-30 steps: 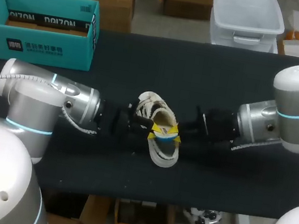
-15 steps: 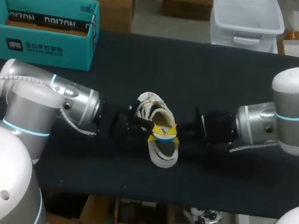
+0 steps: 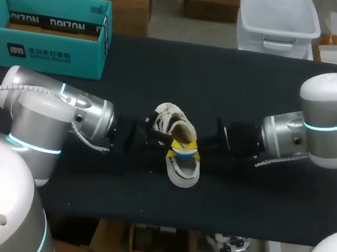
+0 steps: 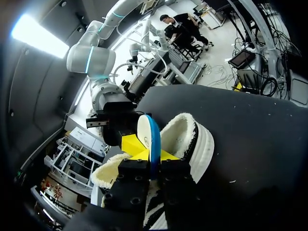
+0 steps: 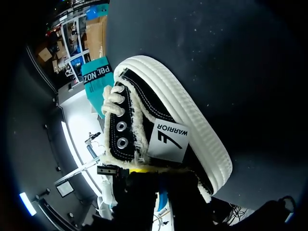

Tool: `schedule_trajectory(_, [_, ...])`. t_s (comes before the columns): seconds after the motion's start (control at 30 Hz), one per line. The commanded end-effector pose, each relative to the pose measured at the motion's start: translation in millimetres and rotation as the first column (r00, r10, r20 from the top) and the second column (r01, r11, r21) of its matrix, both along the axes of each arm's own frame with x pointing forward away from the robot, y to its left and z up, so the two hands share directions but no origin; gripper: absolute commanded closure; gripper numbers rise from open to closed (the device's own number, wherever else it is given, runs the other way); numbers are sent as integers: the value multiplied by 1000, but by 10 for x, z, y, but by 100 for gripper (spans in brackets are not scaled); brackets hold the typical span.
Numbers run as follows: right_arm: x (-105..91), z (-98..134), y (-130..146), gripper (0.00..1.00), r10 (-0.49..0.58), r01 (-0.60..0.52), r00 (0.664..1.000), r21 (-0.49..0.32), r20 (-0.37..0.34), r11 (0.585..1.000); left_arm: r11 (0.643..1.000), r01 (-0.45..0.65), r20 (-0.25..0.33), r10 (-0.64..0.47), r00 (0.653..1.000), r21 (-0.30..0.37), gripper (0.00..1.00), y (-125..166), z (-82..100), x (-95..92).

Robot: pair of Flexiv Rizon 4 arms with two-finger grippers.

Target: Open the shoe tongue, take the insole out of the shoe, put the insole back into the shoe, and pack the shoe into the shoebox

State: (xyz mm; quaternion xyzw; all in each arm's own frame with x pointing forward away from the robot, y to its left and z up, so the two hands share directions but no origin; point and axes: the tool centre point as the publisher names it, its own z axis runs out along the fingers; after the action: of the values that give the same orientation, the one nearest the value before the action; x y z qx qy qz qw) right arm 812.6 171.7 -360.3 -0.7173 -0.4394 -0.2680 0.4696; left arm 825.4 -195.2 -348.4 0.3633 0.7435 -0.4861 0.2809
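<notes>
**Operator:** State the count and position of the task items.

**Technician:** There are three items: one shoe [image 3: 170,121], one insole [image 4: 147,137] and one shoebox [image 3: 44,53]. The shoe lies near the centre of the black bench [image 3: 259,89]. Its laced end points toward 11 o'clock and the opposite end toward 5 o'clock. The teal shoebox stands open-topped at 10 o'clock from the shoe, well apart from it, at the far left corner of the bench.

**Operator:** Where is the insole?

**Technician:** It stands on edge at the fleece-lined opening of the shoe. It is white with a blue rim. I cannot tell whether its lower end sits inside the shoe.

**Operator:** Report the arms and jaws.

**Technician:** There are two arms. The left arm [image 3: 60,114] enters from 9 o'clock and the right arm [image 3: 323,132] from 3 o'clock, and both meet at the shoe.
- **Left jaws:** clamped on the insole, one on each face.
- **Right jaws:** at the shoe's collar on its 3 o'clock side. They are nearly together.

**Operator:** Any detail from the right wrist view?

**Technician:** The black side panel of the shoe carries one white label [image 5: 168,139]. Two metal eyelets [image 5: 121,126] show just beside the fleece trim.
</notes>
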Motion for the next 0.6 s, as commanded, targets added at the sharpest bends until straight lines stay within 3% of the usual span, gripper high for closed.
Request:
schedule_trajectory(0.03, [24, -19, -13, 80, -1, 1, 1000, 0, -2, 1000, 1000, 4, -2, -4, 1000, -2, 100, -36, -17, -22])
schedule_trajectory(0.1, [-32, 26, -34, 53, -10, 10, 1000, -7, 4, 1000, 1000, 8, -1, -8, 1000, -2, 100, -47, -15, -35])
schedule_trajectory(0.17, [-70, 61, -48, 33, -18, 18, 1000, -17, 11, 1000, 1000, 10, 0, -10, 1000, -2, 100, -52, -12, -39])
schedule_trajectory(0.2, [-122, 111, -67, 29, -27, 27, 999, -26, 19, 999, 1000, 12, 2, -12, 1000, -2, 100, -57, -8, -46])
schedule_trajectory(0.33, [-212, 209, -87, 51, -37, 39, 999, -44, 32, 998, 1000, 15, 6, -15, 1000, -1, 100, -58, 4, -61])
schedule_trajectory(0.6, [-256, 242, -61, 79, -33, 34, 999, -50, 35, 998, 1000, 12, 11, -12, 1000, -5, 100, -62, 14, -71])
